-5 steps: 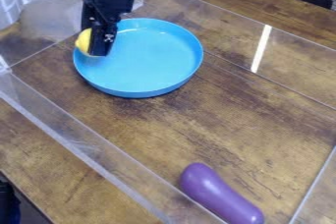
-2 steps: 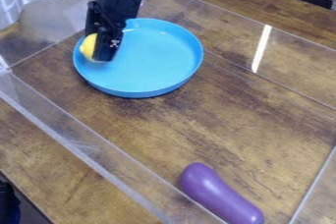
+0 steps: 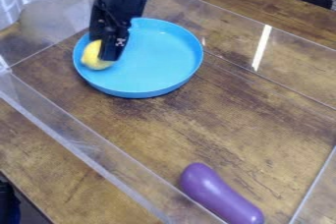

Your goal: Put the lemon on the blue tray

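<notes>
The lemon (image 3: pixel 92 54), small and bright yellow, lies inside the blue tray (image 3: pixel 164 56) against its left rim. The tray is a large round shallow dish at the upper left of the table. My black gripper (image 3: pixel 110 45) points steeply down just above and right of the lemon. Its fingers look parted and the lemon shows more fully below them, resting on the tray floor. The arm hides the lemon's upper right side.
A purple eggplant-shaped thing (image 3: pixel 218 194) lies near the front right. A clear plastic wall (image 3: pixel 79 135) runs diagonally along the front left of the wooden table (image 3: pixel 223 110), and another clear wall stands at the back.
The lemon has slipped down and slightly right from between the fingers onto the tray floor. The fingers have opened. The hand itself has moved slightly right.
</notes>
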Robot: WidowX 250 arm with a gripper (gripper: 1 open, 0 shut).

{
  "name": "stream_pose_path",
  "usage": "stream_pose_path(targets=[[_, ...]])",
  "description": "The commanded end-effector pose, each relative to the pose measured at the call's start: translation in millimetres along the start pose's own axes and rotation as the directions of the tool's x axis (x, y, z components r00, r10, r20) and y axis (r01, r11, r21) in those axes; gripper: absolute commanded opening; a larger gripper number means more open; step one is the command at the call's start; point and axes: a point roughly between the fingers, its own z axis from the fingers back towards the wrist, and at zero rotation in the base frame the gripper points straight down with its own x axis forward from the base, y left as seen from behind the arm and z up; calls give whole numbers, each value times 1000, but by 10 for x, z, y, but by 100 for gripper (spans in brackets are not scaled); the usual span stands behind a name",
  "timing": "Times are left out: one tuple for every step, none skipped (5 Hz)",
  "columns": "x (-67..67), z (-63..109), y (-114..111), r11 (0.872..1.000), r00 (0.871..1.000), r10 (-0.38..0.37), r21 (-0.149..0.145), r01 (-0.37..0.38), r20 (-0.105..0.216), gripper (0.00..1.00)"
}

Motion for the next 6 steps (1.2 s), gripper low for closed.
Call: stream_pose_path(targets=[[102, 176, 28, 999, 999, -10, 41, 8, 44, 100], [125, 157, 31, 999, 999, -12, 38, 11, 45, 100], [144, 148, 34, 999, 999, -15, 34, 13, 49, 100], [163, 142, 36, 999, 999, -17, 30, 15, 52, 100], [182, 152, 33, 1000, 998, -18, 24, 17, 56, 100], [205, 158, 29, 1000, 998, -19, 18, 18, 64, 100]])
